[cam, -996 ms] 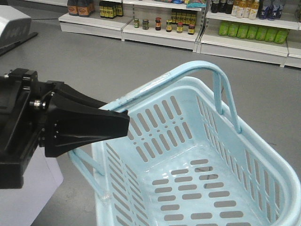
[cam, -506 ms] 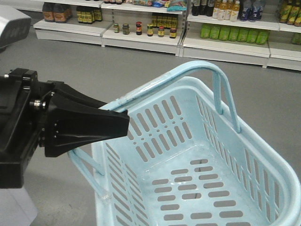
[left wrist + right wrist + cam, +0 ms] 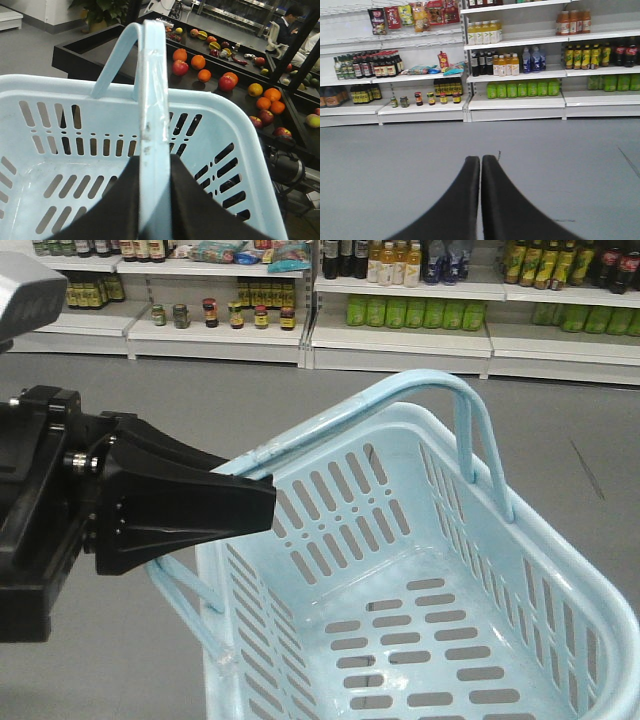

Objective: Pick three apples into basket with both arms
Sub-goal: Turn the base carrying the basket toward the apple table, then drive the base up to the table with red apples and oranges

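My left pincer point(image 3: 262, 508) clamps the empty basket's point(image 3: 575, 585) handle point(image 3: 152, 90), my right pincer point(image 3: 481, 165) is closed on nothing; next the basket must reach the apples point(image 3: 180, 67) beyond its far rim.

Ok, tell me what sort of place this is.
Most likely a supermarket, or a mock-up of one: white shelves of bottled drinks and small jars, a black display counter with loose dark red apples and round orange fruits, and a pale blue plastic shopping basket.

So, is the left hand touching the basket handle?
Touching. In the left wrist view the left hand clamps the basket handle, black fingers pressed against both sides.
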